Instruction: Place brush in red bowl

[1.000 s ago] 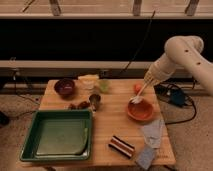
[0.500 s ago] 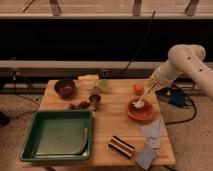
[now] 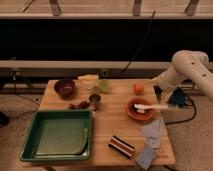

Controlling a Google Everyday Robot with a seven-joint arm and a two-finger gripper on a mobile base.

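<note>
The brush (image 3: 151,106) lies across the red bowl (image 3: 131,113) at the table's right side. Its head end rests inside the bowl and its white handle sticks out over the right rim. My gripper (image 3: 161,86) hangs at the end of the white arm, above and to the right of the bowl. It is apart from the brush and holds nothing I can see.
A green tray (image 3: 57,135) fills the front left. A dark maroon bowl (image 3: 65,87), a pale container (image 3: 89,81), a metal cup (image 3: 95,101) and an orange fruit (image 3: 138,88) stand behind. A striped block (image 3: 121,146) and grey cloths (image 3: 152,132) lie at the front right.
The brush went from hanging in my gripper above the bowl to lying in it. My gripper has moved down and to the right, away from the brush.
</note>
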